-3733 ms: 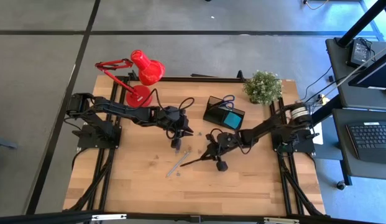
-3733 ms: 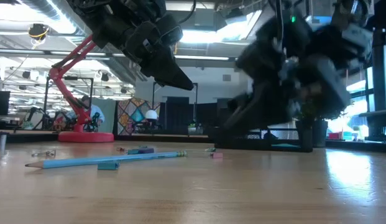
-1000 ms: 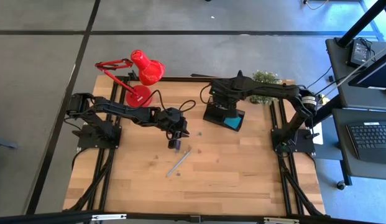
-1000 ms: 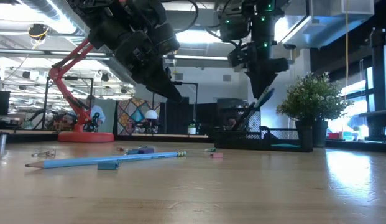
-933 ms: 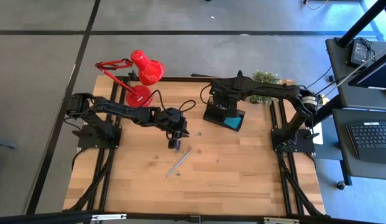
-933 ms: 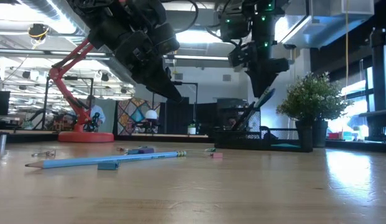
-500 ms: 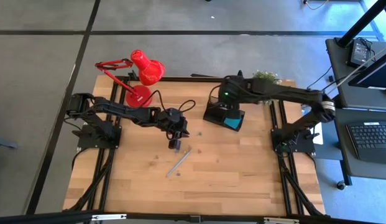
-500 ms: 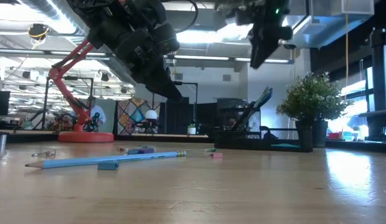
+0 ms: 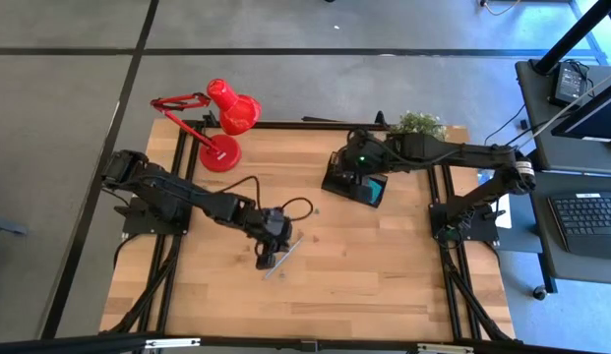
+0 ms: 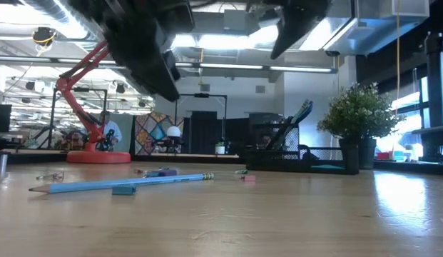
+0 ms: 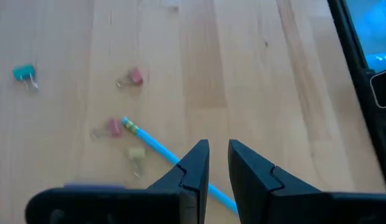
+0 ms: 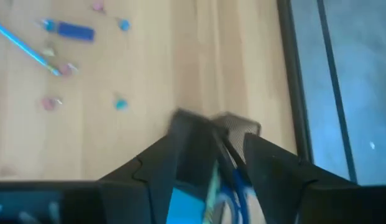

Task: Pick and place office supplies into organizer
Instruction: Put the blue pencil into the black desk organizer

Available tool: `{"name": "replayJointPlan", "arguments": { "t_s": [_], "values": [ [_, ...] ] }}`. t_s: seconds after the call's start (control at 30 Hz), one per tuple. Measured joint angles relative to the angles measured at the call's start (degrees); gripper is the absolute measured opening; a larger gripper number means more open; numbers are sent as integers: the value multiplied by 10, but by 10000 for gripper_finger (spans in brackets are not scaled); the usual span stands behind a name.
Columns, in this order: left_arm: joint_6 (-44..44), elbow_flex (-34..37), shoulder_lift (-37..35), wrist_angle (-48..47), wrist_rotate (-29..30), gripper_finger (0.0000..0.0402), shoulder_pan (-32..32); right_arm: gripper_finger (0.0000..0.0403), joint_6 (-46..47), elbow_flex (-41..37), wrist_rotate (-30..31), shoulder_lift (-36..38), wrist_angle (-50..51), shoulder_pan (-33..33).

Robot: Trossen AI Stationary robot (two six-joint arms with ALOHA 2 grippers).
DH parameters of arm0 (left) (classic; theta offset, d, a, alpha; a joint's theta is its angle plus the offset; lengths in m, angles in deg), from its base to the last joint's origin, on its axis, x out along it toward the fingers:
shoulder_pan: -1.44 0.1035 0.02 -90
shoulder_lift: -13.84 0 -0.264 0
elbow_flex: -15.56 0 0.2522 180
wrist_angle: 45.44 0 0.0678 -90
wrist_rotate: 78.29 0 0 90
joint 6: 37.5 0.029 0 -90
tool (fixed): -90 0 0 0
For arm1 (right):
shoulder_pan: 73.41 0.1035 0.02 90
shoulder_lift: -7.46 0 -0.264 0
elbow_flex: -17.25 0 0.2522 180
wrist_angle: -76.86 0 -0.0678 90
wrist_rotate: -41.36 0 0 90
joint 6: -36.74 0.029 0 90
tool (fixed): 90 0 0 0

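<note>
1. High view: the left pincer (image 9: pixel 269 254) hangs over the middle of the tabletop (image 9: pixel 384 285), right at the blue pencil (image 9: pixel 284 254). The right pincer (image 9: pixel 355 175) is above the black organizer (image 9: pixel 341 186), which stands toward the far edge beside the potted plant (image 9: pixel 417 124). A red lamp (image 9: pixel 224 120) stands at the far left corner.
2. Low view: the pencil (image 10: pixel 121 183) lies flat on the wood with small clips (image 10: pixel 50 175) around it. The organizer (image 10: pixel 296 160) stands beside the plant (image 10: pixel 359 114), with supplies leaning out of it. Both arms are overhead.
3. Left wrist view: the left pincer (image 11: pixel 218 153) has its fingers (image 11: pixel 196 163) a narrow gap apart, holding nothing, directly over the pencil (image 11: pixel 174 163). Small clips (image 11: pixel 132 77) lie scattered nearby.
4. Right wrist view: the right pincer (image 12: pixel 216 146) has its fingers (image 12: pixel 180 140) spread apart and empty, over the organizer (image 12: pixel 239 127). A teal pad (image 12: pixel 186 208) and blue scissor handles (image 12: pixel 233 196) show below.
</note>
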State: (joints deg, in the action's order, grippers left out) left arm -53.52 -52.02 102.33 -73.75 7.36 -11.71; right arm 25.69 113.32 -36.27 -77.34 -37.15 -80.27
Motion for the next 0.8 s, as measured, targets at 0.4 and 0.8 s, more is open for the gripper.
{"name": "replayJointPlan", "arguments": {
  "t_s": [0.4, 0.8],
  "values": [
    [-161, -41, 0, -85, 23, 132, -34, 187, -58, -33, -118, -48, -138, 8],
    [-277, -41, 22, -125, 65, 133, -55, 187, -74, -218, -158, -43, -443, 26]
  ]
}}
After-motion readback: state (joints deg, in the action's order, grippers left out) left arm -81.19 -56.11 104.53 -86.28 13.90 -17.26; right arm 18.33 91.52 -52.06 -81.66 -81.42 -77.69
